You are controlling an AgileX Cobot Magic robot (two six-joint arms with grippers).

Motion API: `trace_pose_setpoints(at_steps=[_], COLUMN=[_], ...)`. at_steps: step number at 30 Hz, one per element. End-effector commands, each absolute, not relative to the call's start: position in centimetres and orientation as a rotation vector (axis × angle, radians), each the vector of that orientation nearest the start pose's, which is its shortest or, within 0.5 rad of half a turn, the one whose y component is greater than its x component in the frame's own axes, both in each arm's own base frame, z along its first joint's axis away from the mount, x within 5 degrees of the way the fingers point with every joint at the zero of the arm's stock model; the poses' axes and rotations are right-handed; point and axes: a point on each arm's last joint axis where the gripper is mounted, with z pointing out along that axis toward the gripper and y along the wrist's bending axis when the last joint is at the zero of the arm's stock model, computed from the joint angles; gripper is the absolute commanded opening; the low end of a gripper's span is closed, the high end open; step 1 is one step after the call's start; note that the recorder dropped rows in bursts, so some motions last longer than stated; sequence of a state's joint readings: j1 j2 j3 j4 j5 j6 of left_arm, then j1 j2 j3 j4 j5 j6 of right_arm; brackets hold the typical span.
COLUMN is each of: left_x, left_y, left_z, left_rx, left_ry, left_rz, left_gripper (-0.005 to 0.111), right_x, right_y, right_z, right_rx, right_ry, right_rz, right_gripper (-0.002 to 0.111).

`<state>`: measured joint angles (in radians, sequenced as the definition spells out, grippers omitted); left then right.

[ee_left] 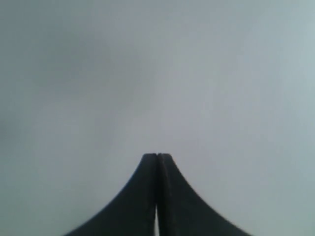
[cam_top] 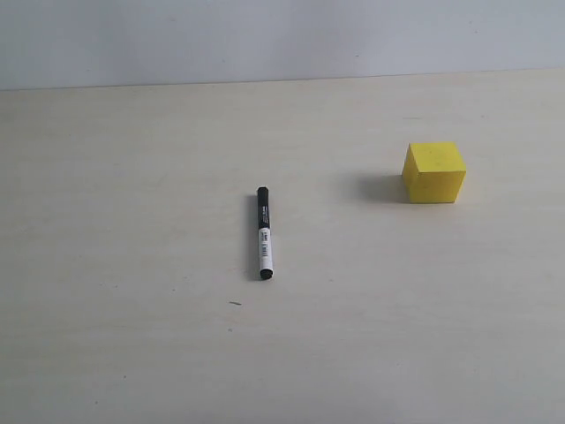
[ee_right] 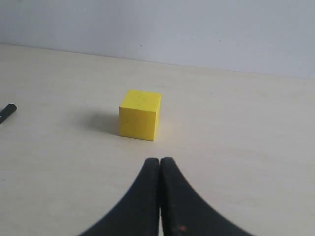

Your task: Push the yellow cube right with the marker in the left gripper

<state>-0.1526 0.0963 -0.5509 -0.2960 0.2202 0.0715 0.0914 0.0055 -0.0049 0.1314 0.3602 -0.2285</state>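
The marker [cam_top: 264, 233] lies loose on the pale table, black cap toward the back, white barrel toward the front. The yellow cube [cam_top: 433, 172] rests well to its right and slightly farther back. Neither arm shows in the exterior view. In the left wrist view my left gripper [ee_left: 157, 155] is shut with nothing in it, facing only a blank grey surface. In the right wrist view my right gripper [ee_right: 160, 160] is shut and empty, a short way off from the yellow cube [ee_right: 140, 114], and one black end of the marker [ee_right: 7, 112] pokes in at the frame's edge.
The pale table [cam_top: 132, 177] runs back to a plain light wall [cam_top: 265, 35]. A tiny dark speck [cam_top: 235, 304] lies just in front of the marker.
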Motion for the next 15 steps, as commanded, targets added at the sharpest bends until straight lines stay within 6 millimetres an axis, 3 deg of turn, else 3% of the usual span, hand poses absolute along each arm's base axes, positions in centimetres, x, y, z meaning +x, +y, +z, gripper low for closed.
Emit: trace_pose_setpoints(at_steps=[1, 15], left_x=[-1.09, -1.15], left_y=[-0.42, -0.39], left_z=[36.49, 36.57], left_rx=[0.022, 0.019], left_ry=[1.16, 1.149], left_rz=[-0.354, -0.353], left_gripper=[0.0, 0.0], right_x=[5.26, 5.26], right_y=[0.91, 0.91], right_z=[18.14, 18.14], right_rx=[-0.22, -0.22], right_ry=[1.823, 1.823], right_rz=[0.029, 0.029], right_gripper=[0.0, 0.0])
